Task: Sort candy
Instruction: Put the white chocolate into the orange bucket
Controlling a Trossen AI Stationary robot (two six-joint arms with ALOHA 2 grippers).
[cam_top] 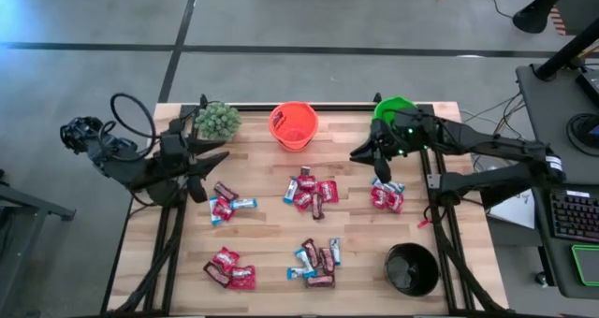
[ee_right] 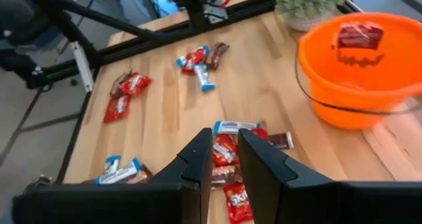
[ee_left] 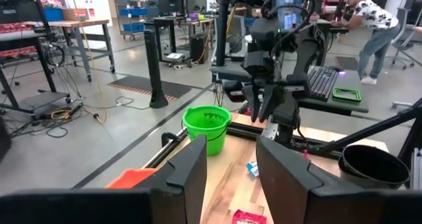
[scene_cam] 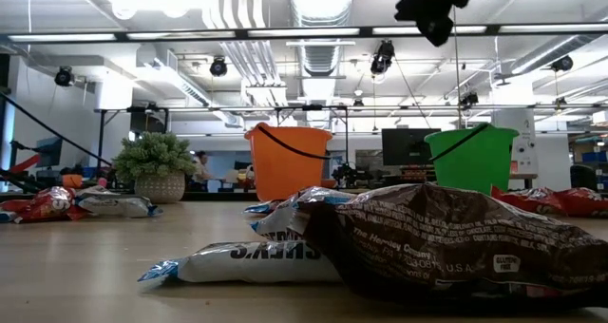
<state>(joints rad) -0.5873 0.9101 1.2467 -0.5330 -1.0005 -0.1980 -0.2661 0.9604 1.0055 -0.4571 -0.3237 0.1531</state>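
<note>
The candy (cam_top: 312, 195) lies in small heaps across the wooden table (cam_top: 262, 262): one at centre, two on the left, one near the front middle, one on the right. A red packet (ee_right: 359, 34) shows at the orange bucket (cam_top: 293, 124) at the far edge. The left gripper (cam_top: 198, 172) hangs over the far left, beside the plant (cam_top: 217, 120), fingers (ee_left: 191, 168) parted, holding nothing. The right gripper (cam_top: 378, 166) hovers by the green bucket (cam_top: 395, 107), fingers (ee_right: 198, 159) slightly apart and empty. A black bucket (cam_top: 412, 268) sits near right.
</note>
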